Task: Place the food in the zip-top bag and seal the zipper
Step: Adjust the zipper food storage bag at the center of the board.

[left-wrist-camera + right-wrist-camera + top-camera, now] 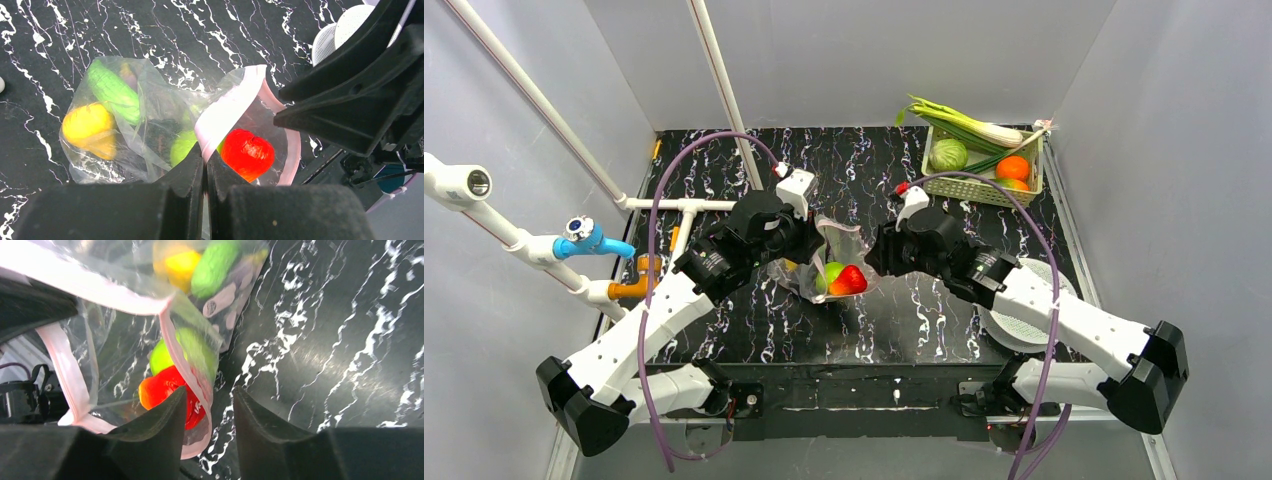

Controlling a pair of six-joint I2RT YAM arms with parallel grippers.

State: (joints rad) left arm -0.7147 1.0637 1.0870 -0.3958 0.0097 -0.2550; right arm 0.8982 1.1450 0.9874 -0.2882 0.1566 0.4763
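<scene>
My left gripper (pixel 205 156) clenched on the zipper (pixel 226 111), my right gripper (pixel 209 392) released at the bag's (pixel 150 112) three o'clock, food (pixel 247 154) inside

The zip-top bag (pixel 839 250) is crowded from both sides. The left gripper (pixel 205 152) is closed on the zipper (pixel 225 110), and the right gripper (pixel 210 392) stands at the mouth with its jaws apart, so only a narrow way remains between them from above. Inside the mouth, a red fruit (pixel 247 154) and a green fruit (pixel 182 147) take up the room. Behind the bag, the dark table (pixel 864 160) lies bare up to the back wall. The mesh basket (pixel 984 190) fills the far right corner. The white pipes (pixel 679 205) close the left side, and a white round disc (pixel 1007 328) lies under the right arm.
</scene>
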